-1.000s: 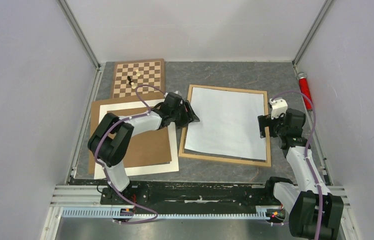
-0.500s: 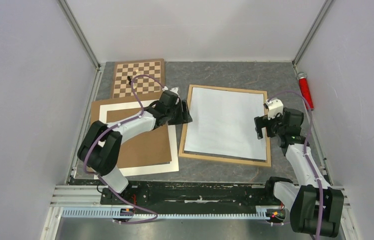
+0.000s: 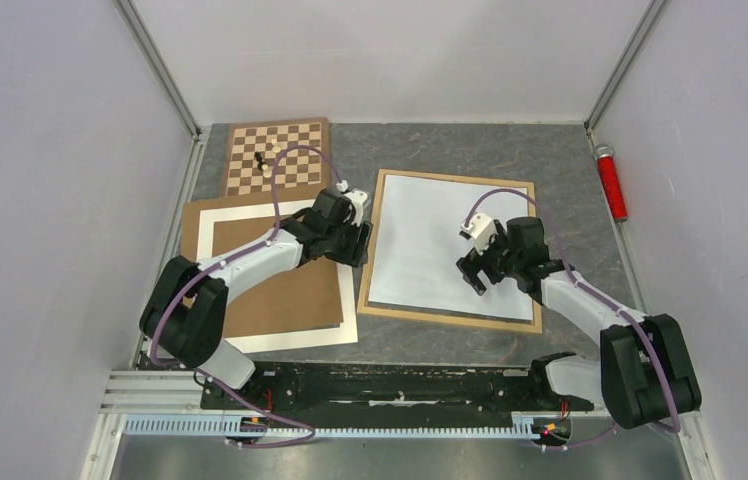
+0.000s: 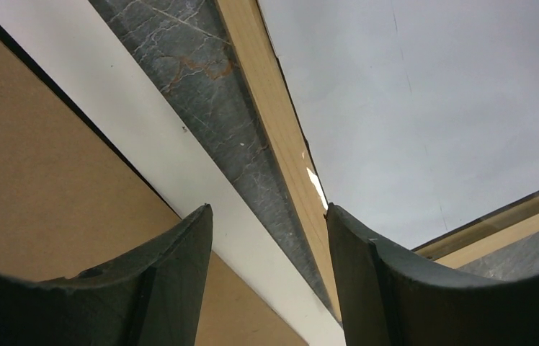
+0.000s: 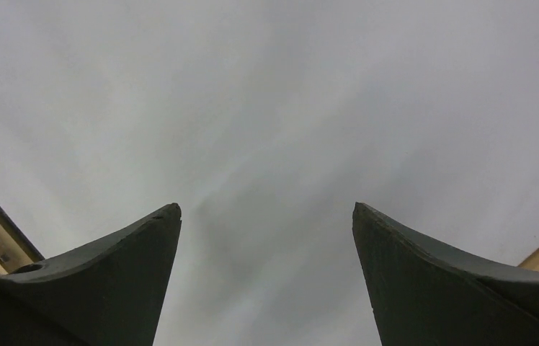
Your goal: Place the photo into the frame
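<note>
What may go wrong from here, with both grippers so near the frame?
1. The left gripper hangs open at the left edge of the frame; coming down, a finger may land on the wood and shove it sideways.
2. The right gripper is open close above the white sheet inside the frame; pressing there may crease or shift it.

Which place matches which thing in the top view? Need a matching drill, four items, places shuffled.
Things:
1. checkered wooden chessboard
2. red cylindrical tube
3. light wooden rectangular frame
4. brown rectangular backing board

Places:
A. far right, lying alone
B. far left, small chess pieces on it
C. near left, on a white rectangular mat
D. centre-right, plain white sheet inside it

Pairs: 1-B, 2-A, 3-D, 4-C
</note>
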